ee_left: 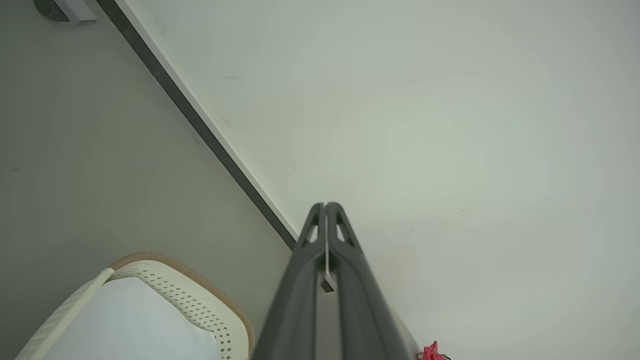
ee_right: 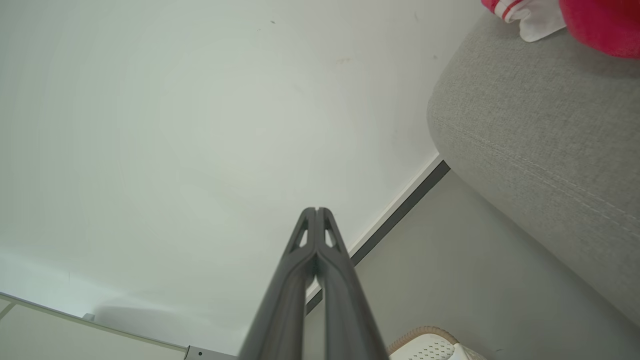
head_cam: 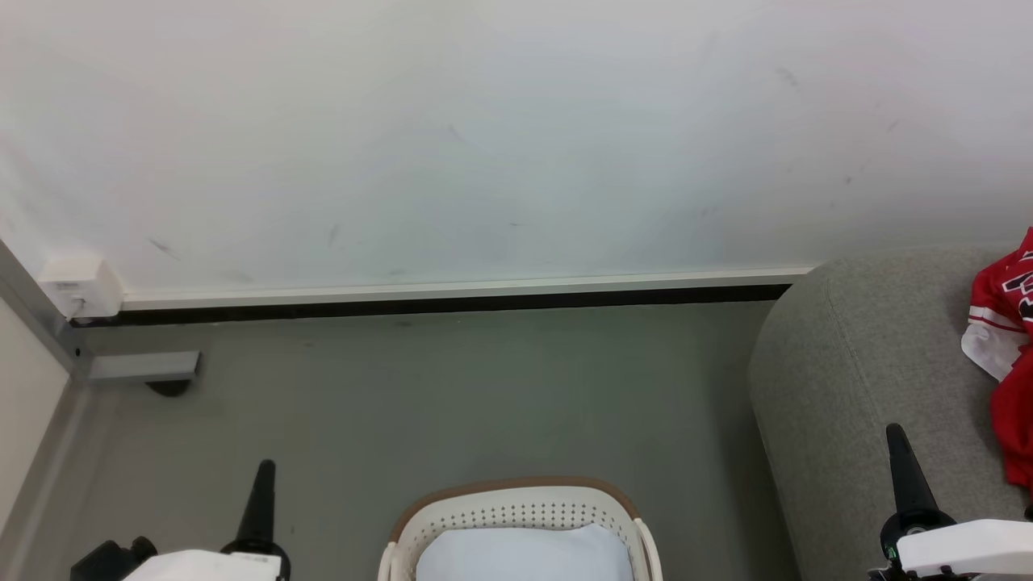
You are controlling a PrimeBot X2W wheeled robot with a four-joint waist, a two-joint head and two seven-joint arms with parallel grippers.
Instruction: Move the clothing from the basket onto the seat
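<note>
1. Head view: the clothing (head_cam: 1005,323) is seen on the seat (head_cam: 847,379), toward its right edge.
2. The left pincer (ee_left: 325,206) and right pincer (ee_right: 316,210) are clenched, empty.
3. Soft, light fabric is best pinched at a bunched fold.

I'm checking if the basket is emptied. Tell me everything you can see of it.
The basket is rounded cream-white plastic with rows of small holes and a brown rim. It stands upright on the grey floor, apart from the seat, its near part cut off by the head view's bottom edge. A pale white-blue sheet lies inside.
</note>
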